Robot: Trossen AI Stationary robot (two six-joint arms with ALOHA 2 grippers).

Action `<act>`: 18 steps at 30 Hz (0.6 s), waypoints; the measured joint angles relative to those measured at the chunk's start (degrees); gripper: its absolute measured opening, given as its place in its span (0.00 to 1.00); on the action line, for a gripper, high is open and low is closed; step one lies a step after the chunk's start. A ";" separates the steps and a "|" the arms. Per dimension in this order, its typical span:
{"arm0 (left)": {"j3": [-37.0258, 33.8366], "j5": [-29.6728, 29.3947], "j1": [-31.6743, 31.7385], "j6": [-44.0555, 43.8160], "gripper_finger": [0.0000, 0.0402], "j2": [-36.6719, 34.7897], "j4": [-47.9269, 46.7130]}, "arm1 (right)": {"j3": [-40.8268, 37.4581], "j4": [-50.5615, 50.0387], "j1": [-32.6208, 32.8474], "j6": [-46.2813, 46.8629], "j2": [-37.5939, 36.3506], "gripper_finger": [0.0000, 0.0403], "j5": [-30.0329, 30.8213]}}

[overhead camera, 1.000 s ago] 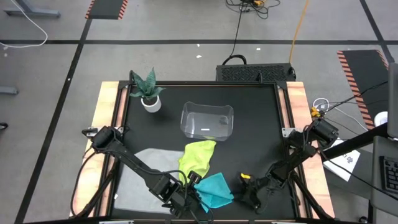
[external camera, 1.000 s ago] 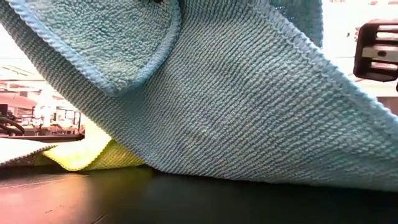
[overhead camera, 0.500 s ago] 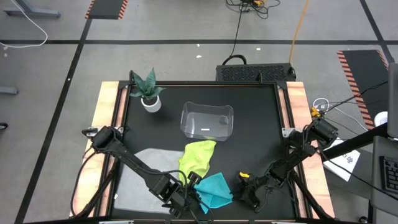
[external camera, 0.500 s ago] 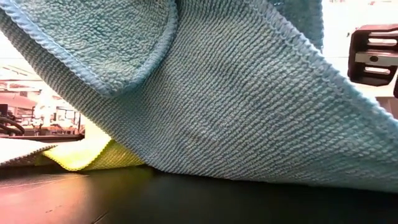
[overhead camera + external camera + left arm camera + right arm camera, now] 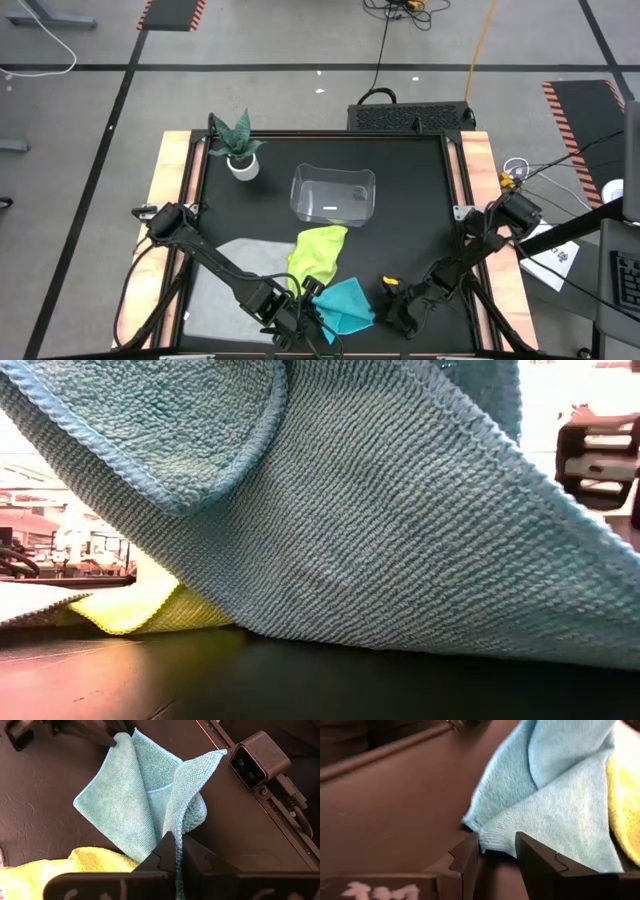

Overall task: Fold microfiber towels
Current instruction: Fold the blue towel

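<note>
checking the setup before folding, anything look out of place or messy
Yes: the teal towel hangs bunched from the shut left pincer, part draped on the crumpled yellow-green towel, which overlaps the grey towel.

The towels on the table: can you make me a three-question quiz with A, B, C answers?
1. Where is the clear bin?
A. beyond the yellow-green towel
B. on the grey towel
C. off the table

2. How many towels show?
A. one
B. two
C. three

3. What is the left gripper doing?
A. hanging open
B. pinching the teal towel
C. holding the plant

Answers:
1 A, the bin sits past that towel in the high view.
2 C, grey, yellow-green and teal.
3 B, its fingers close on the teal edge.
</note>
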 joint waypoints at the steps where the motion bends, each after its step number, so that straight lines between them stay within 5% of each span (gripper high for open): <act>1: -0.01 0.00 0.01 0.01 0.01 0.00 0.00 | 0.00 0.45 -0.25 -0.12 0.67 0.30 0.00; 8: -0.01 -0.02 0.00 0.05 0.07 0.00 0.22 | 0.09 4.44 -1.89 0.08 3.69 0.28 -0.05; 15: -0.02 0.03 0.00 0.45 0.03 0.02 -0.01 | 0.24 4.14 -1.92 -1.23 2.31 0.04 0.10; 18: 0.00 0.09 0.00 0.58 0.01 0.02 -0.12 | 0.24 2.78 -1.91 -1.04 0.23 0.02 0.06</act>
